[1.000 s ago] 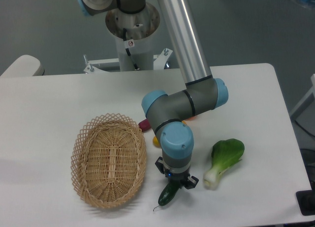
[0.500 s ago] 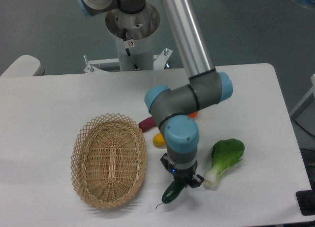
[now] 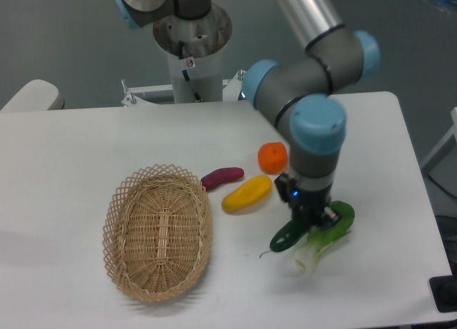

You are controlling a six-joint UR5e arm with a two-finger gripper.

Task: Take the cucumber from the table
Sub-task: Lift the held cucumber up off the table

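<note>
The dark green cucumber (image 3: 285, 238) hangs tilted in my gripper (image 3: 305, 221), its thin stem tail pointing down and left. The gripper is shut on the cucumber's upper end and holds it lifted off the white table (image 3: 86, 143), in front of the bok choy. The fingertips are partly hidden by the cucumber.
A leafy bok choy (image 3: 325, 238) lies right under and behind the held cucumber. A yellow fruit (image 3: 246, 193), a purple vegetable (image 3: 222, 177) and an orange fruit (image 3: 272, 158) lie in the middle. A wicker basket (image 3: 158, 231) stands at the left front.
The gripper has risen and moved right with the cucumber, from beside the basket to over the bok choy. The yellow, purple and orange items are now uncovered.
</note>
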